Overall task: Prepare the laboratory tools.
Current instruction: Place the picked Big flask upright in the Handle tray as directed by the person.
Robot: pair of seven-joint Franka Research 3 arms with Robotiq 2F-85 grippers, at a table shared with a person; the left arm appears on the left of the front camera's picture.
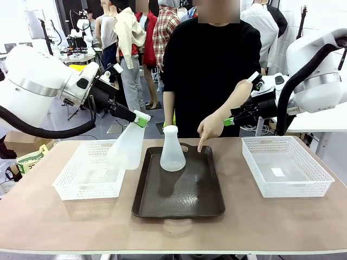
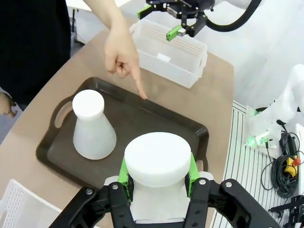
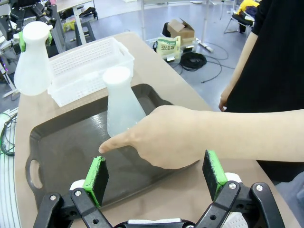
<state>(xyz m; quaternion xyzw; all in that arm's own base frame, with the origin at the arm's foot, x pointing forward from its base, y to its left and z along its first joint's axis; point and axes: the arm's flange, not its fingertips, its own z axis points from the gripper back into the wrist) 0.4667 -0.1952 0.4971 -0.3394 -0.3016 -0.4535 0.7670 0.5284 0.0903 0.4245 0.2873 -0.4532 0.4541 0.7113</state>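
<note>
My left gripper (image 1: 142, 120) is shut on the neck of a translucent white flask (image 1: 127, 146), which hangs tilted in the air over the gap between the left basket and the tray. In the left wrist view the flask's mouth (image 2: 156, 161) sits between the green pads of that gripper (image 2: 157, 173). A second flask (image 1: 172, 150) (image 2: 92, 126) (image 3: 121, 102) stands upright on the dark brown tray (image 1: 206, 200). My right gripper (image 1: 230, 120) (image 3: 155, 176) hovers open past the tray's far right corner, with the person's pointing hand (image 3: 166, 137) just beyond its pads.
A white mesh basket (image 1: 89, 173) lies left of the tray and another (image 1: 287, 168) to its right. The person stands at the far side, index finger (image 1: 201, 142) pointing down over the tray. Boxes and cables lie on the floor.
</note>
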